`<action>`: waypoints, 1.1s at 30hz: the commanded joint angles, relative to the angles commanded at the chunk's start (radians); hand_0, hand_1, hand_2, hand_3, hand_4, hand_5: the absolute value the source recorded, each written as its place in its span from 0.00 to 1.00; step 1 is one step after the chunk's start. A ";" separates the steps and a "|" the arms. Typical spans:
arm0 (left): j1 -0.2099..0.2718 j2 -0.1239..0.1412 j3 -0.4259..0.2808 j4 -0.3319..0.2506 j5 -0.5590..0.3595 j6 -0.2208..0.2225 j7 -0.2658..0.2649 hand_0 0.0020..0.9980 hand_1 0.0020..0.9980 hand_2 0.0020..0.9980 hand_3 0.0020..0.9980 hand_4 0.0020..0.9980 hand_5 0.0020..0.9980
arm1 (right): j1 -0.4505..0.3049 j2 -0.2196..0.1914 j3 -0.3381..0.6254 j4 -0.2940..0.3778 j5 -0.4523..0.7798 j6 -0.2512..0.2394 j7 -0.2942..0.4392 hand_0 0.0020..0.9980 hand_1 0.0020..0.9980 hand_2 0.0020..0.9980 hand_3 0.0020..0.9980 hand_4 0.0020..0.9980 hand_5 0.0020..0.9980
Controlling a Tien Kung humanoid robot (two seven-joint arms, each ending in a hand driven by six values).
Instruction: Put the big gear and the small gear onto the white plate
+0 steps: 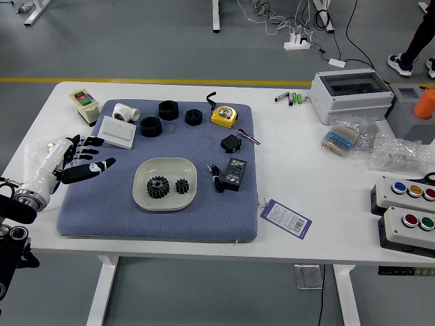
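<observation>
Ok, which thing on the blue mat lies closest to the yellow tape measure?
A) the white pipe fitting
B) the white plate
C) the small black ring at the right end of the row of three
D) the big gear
C: the small black ring sits just left of the yellow tape measure, with only a narrow strip of blue mat between them.

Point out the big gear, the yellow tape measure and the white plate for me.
Big gear (158, 187): head view, middle of its dark face.
Yellow tape measure (223, 117): head view, middle of its case.
White plate (165, 168): head view, bare floor near far rim.
</observation>
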 joint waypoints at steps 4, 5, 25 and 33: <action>0.043 -0.008 -0.028 -0.021 -0.163 -0.026 0.029 0.85 0.86 0.89 0.82 0.98 0.55 | -0.001 0.000 -0.006 0.000 0.000 0.002 0.000 0.71 0.71 0.75 0.57 0.80 0.66; 0.050 -0.008 -0.031 -0.022 -0.208 -0.025 0.039 0.86 0.89 0.90 0.82 0.89 0.86 | -0.001 0.000 -0.007 0.001 0.000 0.002 0.000 0.71 0.71 0.75 0.57 0.80 0.66; 0.102 -0.030 -0.083 -0.030 -0.665 -0.063 0.037 0.87 0.90 0.92 0.86 0.88 1.00 | 0.004 0.000 -0.002 0.000 -0.005 0.002 -0.001 0.71 0.71 0.75 0.57 0.80 0.66; 0.101 -0.032 -0.076 -0.034 -0.667 -0.068 0.032 0.87 0.89 0.91 0.85 0.88 1.00 | 0.007 0.001 -0.001 -0.001 -0.005 0.002 -0.002 0.71 0.72 0.75 0.57 0.80 0.66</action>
